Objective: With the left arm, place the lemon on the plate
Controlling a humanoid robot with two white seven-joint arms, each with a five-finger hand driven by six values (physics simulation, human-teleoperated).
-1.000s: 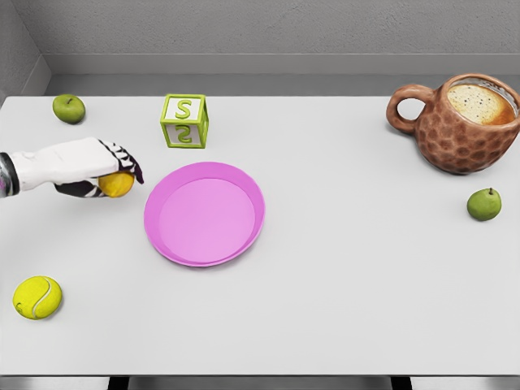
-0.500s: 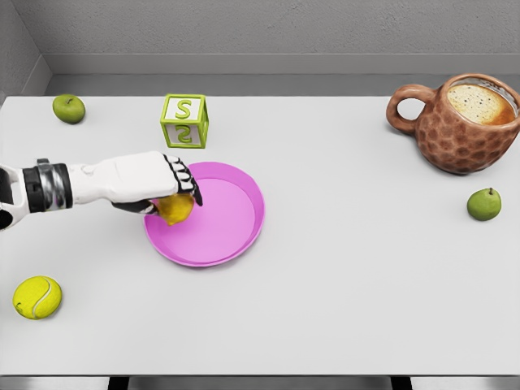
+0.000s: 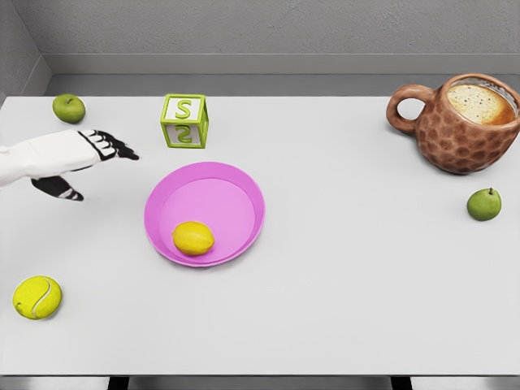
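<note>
A yellow lemon (image 3: 193,238) lies inside the pink plate (image 3: 236,195), near its front left rim. My left hand (image 3: 91,166) hovers over the table to the left of the plate, apart from it, with fingers spread and nothing in them. Its white arm comes in from the left edge. The right arm is out of view.
A green letter block (image 3: 184,120) stands just behind the plate. A green apple (image 3: 69,108) sits at the back left, a tennis ball (image 3: 37,297) at the front left. A brown mug of coffee (image 3: 463,120) and another green apple (image 3: 484,204) are on the right.
My left hand carried the lemon rightward over the plate, let it go, and has pulled back to the left. The lemon now rests in the plate.
</note>
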